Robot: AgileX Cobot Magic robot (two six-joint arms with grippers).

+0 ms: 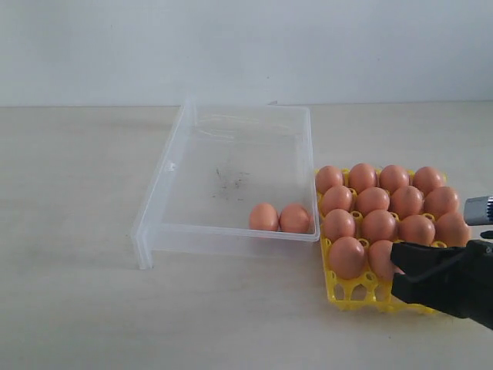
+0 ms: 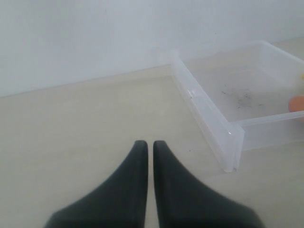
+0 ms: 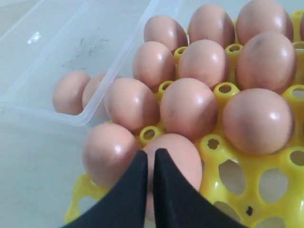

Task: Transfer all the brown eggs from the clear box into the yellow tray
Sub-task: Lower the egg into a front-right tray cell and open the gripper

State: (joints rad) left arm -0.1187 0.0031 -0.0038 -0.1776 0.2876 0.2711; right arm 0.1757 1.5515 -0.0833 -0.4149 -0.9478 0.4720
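Brown eggs [image 1: 379,226]: fourteen sit in the yellow tray [image 1: 348,296], two remain in the clear box [image 1: 160,185].
The leftover pair [image 1: 264,217] lies touching in the box's near corner beside the tray; two front tray cells [image 3: 266,185] are bare. Right end effector [image 3: 148,159] hangs fully closed and empty over a front-row egg [image 3: 178,156]; left end effector [image 2: 147,145] is closed, empty, above the counter [image 2: 71,123].

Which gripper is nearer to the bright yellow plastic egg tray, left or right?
Right. The right gripper is at the yellow tray's front row; the left gripper is over the table, to the left of the clear plastic box.
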